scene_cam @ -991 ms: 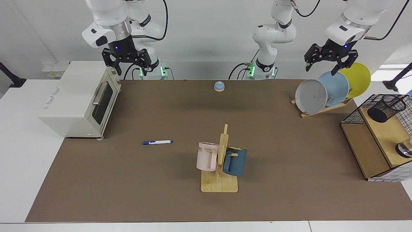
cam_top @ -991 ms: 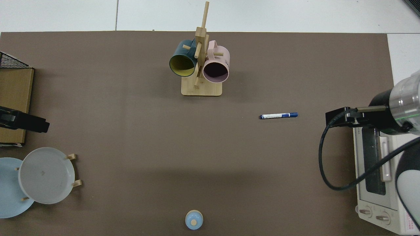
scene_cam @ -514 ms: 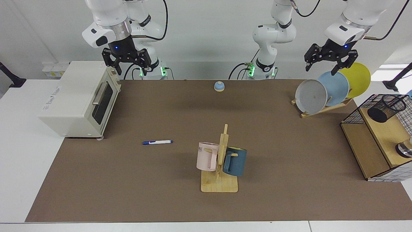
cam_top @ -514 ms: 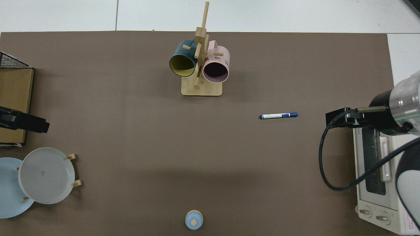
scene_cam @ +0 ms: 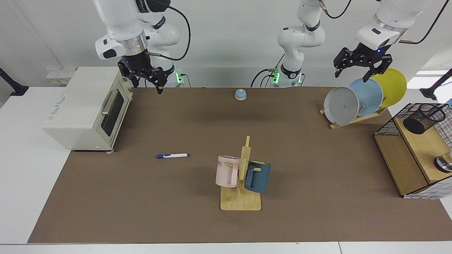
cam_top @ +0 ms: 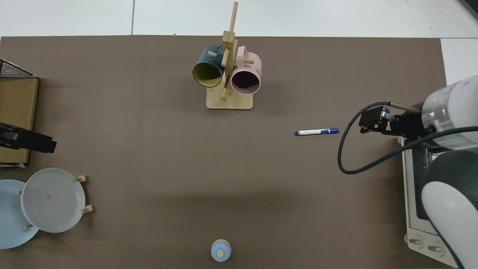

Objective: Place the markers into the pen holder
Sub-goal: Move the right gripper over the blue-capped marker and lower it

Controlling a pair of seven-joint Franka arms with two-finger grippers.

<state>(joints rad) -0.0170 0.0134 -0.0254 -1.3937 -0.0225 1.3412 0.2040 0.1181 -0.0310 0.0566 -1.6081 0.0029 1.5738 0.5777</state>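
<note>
Black-fingered, the right claw point(scene_cam: 145, 80) hangs spread and empty above the desk's point(scene_cam: 197, 120) back edge beside the toaster oven point(scene_cam: 86, 107), well apart from the marker point(scene_cam: 172, 155). To grasp well, it should descend over mid-barrel with fingers straddling the short width. The marker lies flat between oven and mug rack point(scene_cam: 241, 176), long axis across the facing view, cap toward the oven. The left claw point(scene_cam: 360, 67) waits open above the plates point(scene_cam: 365, 97); the pen holder point(scene_cam: 423, 118) stands on a wooden shelf.

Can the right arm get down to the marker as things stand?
Probably yes. The marker lies alone on bare mat, with the toaster oven off to one side. The right gripper hangs open above the oven's corner, nothing between.
</note>
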